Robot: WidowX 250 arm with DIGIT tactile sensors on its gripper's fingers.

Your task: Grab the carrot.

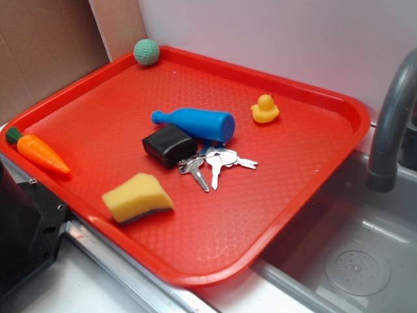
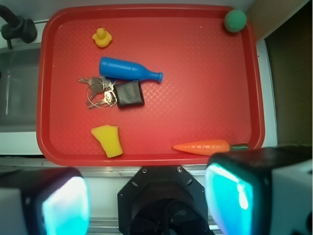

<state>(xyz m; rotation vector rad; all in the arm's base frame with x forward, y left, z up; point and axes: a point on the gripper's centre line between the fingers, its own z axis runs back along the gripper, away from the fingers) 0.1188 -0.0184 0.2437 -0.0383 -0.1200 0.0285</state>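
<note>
The carrot (image 1: 40, 152) (image 2: 203, 146), orange with a dark green stub, lies on its side at the near left edge of the red tray (image 1: 293, 195) (image 2: 205, 98). In the wrist view it sits just beyond my right finger. My gripper (image 2: 146, 200) hangs high above the tray's near rim, off the tray, open with nothing between its fingers (image 2: 232, 196). In the exterior view only a black part of the arm (image 1: 23, 235) shows at the lower left, near the carrot's tip.
On the tray lie a yellow sponge (image 1: 137, 197), a blue bottle (image 1: 195, 124), a black key fob (image 1: 167, 145) with keys (image 1: 215, 163), a yellow duck (image 1: 264, 109) and a green ball (image 1: 146, 51). A sink (image 1: 352, 261) and grey faucet (image 1: 391, 124) stand to the right.
</note>
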